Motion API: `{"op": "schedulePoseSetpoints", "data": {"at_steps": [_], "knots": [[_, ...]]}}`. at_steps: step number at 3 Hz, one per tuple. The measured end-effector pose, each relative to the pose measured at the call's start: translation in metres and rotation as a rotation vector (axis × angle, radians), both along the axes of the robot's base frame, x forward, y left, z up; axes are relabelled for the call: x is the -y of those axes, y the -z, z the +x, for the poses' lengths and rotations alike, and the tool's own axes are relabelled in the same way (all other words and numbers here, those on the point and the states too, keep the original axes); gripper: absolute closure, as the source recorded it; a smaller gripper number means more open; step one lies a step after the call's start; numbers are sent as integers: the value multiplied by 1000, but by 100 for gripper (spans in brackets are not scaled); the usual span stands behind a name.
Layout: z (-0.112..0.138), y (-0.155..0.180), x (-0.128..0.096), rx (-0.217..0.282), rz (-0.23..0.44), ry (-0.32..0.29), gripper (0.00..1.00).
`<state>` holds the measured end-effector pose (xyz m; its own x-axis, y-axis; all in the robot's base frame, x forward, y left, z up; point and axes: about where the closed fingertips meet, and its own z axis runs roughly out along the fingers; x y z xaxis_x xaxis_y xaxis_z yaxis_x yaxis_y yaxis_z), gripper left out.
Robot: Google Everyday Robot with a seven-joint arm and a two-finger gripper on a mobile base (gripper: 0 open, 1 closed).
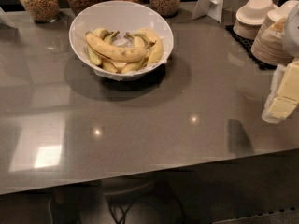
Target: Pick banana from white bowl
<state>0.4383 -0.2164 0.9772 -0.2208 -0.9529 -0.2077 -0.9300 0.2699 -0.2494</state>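
The white bowl [79,24] stands on the grey table at the back left of centre. It holds several bananas. The banana [115,52], long, curved and yellow with brown speckles, lies on top of the shorter greener ones, running from upper left to lower right. My gripper [282,101], white and cream, hangs at the right edge of the view above the table. It is far to the right of the bowl and holds nothing that I can see.
Several glass jars [39,1] of grains line the back edge. Stacked small bowls [254,14] and plates [273,43] sit on a black mat at the back right. A white sign stand [212,1] is to the left of them. The table's front edge [149,169] runs across the lower view.
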Motion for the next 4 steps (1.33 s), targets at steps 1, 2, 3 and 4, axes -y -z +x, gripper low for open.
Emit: {"op": "schedulePoseSetpoints", "data": {"at_steps": [1,2,3,4], "knots": [[0,0,0,0,1,0,0],[8,-3,-9,27,49,-7,0],[30,-2,-34,63,139,-37,0],[60,-3,-62,112,243,-63,0]]}}
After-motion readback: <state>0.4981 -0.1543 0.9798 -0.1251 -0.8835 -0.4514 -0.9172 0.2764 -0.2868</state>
